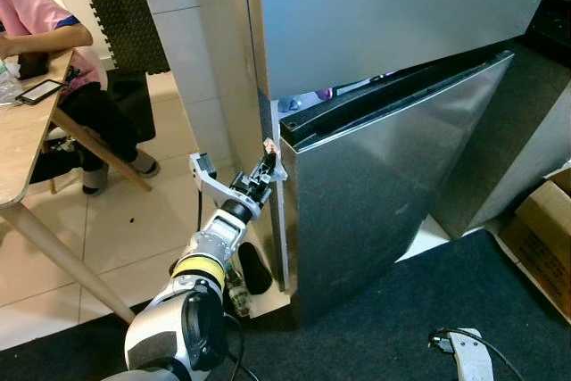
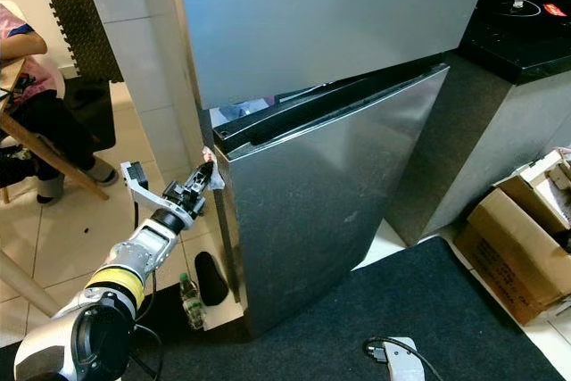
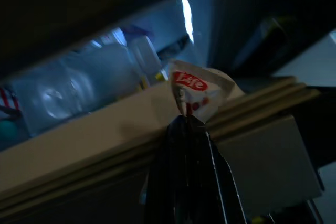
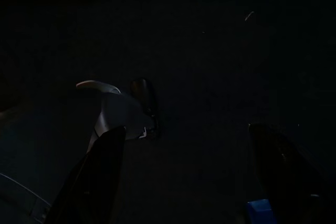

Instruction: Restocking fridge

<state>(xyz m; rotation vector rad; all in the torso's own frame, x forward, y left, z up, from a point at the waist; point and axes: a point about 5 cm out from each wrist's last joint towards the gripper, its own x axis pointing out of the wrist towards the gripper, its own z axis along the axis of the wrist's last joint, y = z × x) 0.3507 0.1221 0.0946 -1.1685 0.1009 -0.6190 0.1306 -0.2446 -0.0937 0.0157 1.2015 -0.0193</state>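
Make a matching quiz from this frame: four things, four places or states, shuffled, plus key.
Things:
1. packet
2. lower door
3. box
4. phone

Places or states:
A. ajar, gap along its top edge
B. on the floor on the robot's right
C. flat on the wooden table
D. pinched in the left gripper at the door's corner

Pairs: 1-D, 2-A, 3-B, 4-C
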